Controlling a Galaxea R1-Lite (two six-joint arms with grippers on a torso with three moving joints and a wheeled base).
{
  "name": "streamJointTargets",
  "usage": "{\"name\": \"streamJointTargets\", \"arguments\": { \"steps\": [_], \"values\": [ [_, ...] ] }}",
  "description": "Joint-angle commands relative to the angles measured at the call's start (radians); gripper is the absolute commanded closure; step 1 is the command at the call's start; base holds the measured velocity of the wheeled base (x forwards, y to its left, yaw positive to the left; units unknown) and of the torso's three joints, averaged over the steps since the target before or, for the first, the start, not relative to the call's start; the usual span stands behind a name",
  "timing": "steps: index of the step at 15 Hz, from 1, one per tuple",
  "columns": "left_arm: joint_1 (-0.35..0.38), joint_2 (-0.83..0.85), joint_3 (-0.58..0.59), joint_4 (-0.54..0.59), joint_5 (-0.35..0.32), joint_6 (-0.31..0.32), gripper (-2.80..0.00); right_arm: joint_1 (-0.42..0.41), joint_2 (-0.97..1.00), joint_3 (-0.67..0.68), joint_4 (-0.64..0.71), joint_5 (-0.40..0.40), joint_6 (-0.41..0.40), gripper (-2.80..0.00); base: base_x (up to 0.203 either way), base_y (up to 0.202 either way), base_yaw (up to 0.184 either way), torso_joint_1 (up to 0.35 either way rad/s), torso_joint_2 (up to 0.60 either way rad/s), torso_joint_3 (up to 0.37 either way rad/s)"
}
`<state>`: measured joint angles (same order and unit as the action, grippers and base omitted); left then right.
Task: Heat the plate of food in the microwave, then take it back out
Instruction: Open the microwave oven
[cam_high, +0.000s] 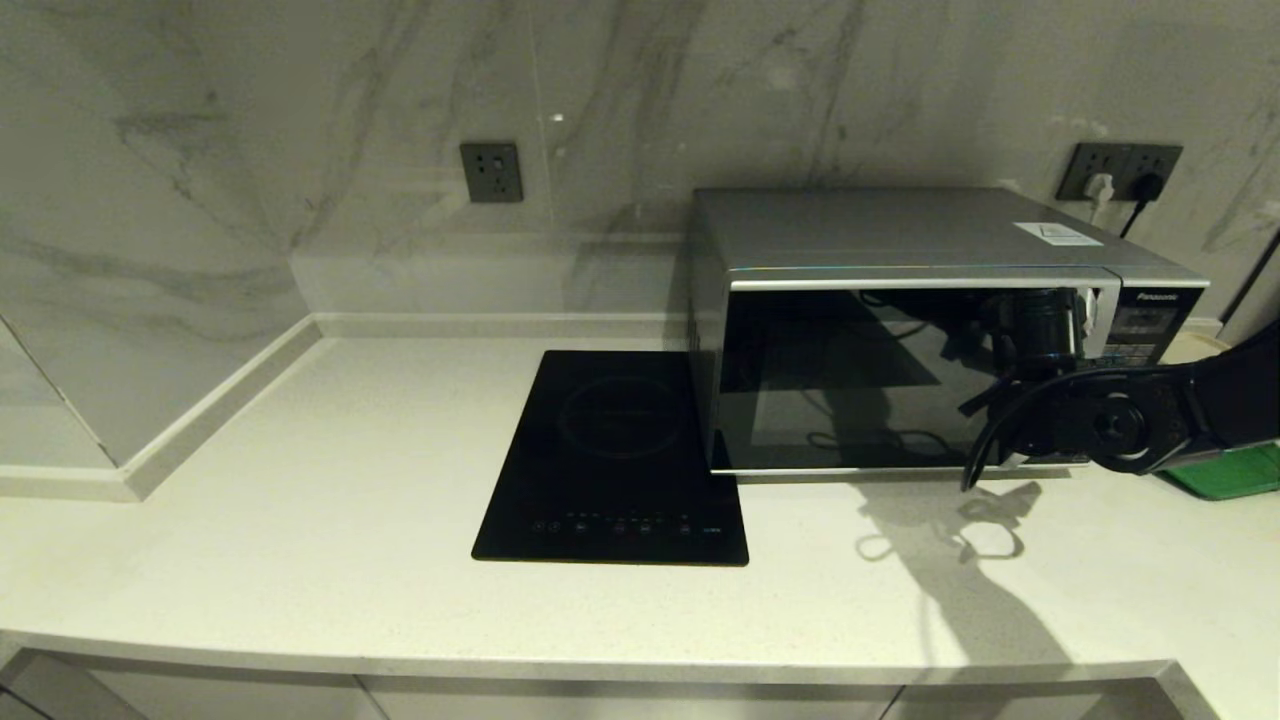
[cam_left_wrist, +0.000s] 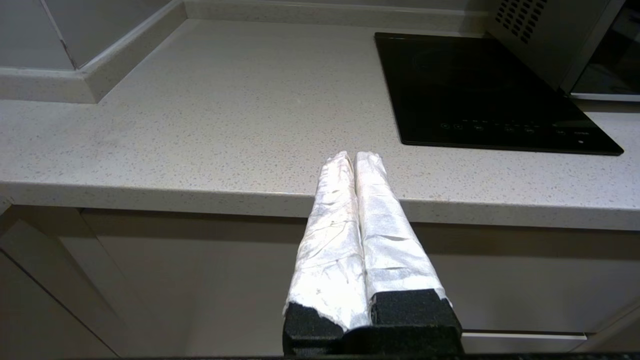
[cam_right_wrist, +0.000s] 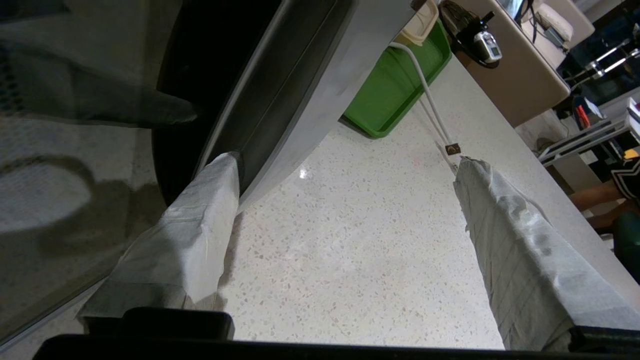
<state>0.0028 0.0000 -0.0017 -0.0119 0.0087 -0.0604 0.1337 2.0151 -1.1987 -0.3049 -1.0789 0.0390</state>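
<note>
1. On the desk (cam_high: 300, 560) the microwave (cam_high: 900, 240) stands with its door closed, beside a black cooktop (cam_high: 615, 455).
2. We see no plate of food in any view; we cannot tell if it is inside behind the dark glass.
3. Our right claw (cam_right_wrist: 345, 170) is spread wide and holds nothing; one finger (cam_right_wrist: 200, 210) is at the door's edge near the button panel.
4. Our left claw (cam_left_wrist: 356, 160) is closed and empty, parked in front of the desk edge.
5. We judge that opening the door is the step in hand; how much heating is done we cannot say.
</note>
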Motion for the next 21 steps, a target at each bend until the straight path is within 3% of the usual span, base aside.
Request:
{"name": "streamJointTargets", "arguments": {
  "steps": [1,9,21],
  "values": [
    [0.000,0.000,0.000,0.000,0.001,-0.001,0.00,-0.003,-0.001,-0.011,-0.002,-0.006,0.001,-2.80,0.000,0.000,0.000,0.000,0.00,0.000],
    [0.000,0.000,0.000,0.000,0.001,-0.001,0.00,-0.005,0.004,0.019,0.007,-0.009,0.162,-2.80,0.000,0.000,0.000,0.000,0.00,0.000],
    [0.000,0.000,0.000,0.000,0.001,-0.001,0.00,-0.039,-0.008,0.046,0.004,-0.008,0.199,-2.80,0.000,0.000,0.000,0.000,0.00,0.000]
  ]
}}
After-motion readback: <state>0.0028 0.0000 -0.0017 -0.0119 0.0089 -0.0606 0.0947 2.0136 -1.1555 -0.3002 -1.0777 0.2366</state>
